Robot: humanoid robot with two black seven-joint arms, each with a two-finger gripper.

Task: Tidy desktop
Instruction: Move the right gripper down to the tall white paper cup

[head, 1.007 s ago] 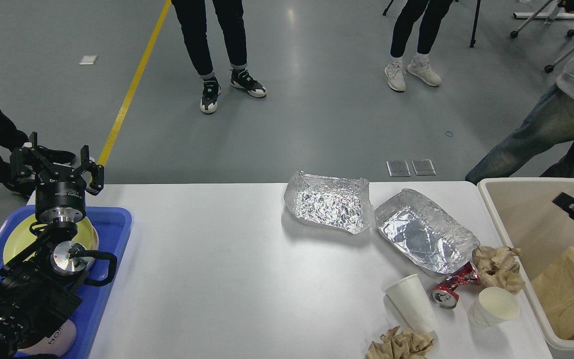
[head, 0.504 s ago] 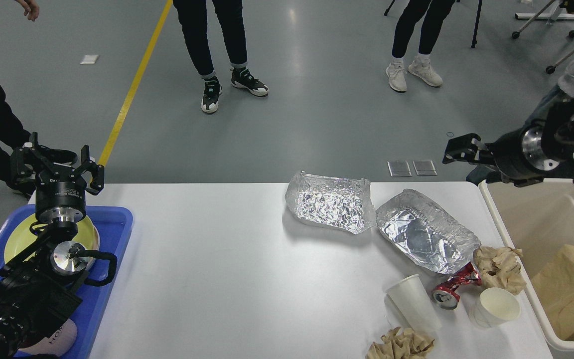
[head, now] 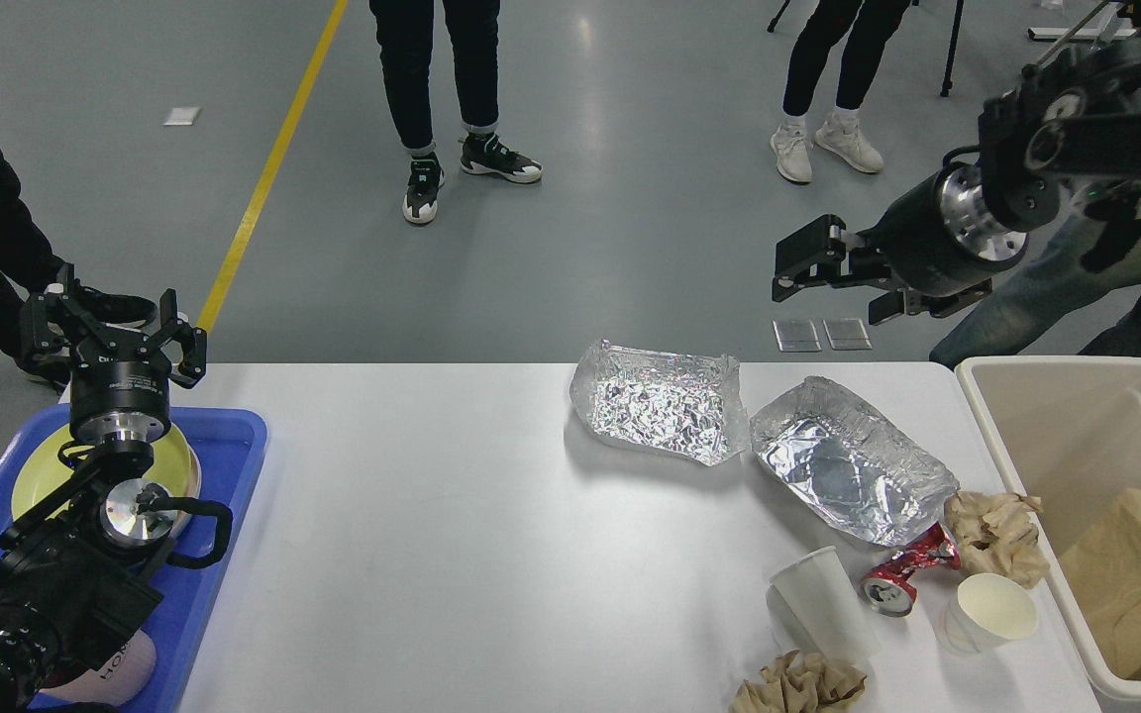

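Two grippers in view, neither holding anything: left gripper (head: 110, 319) has its fingers (head: 172, 319) spread apart above the far end of the blue tray (head: 234, 446), and right gripper (head: 796, 269) hangs high over the right part of the desktop, fingers seen side-on, so I cannot tell their spacing. Below and nearer than the right fingers, on the desktop, lie two foil trays (head: 655, 401), a crushed red can (head: 902, 572), two paper cups (head: 818, 604) and crumpled brown paper (head: 1001, 535), with the beige bin (head: 1036, 436) at the right edge.
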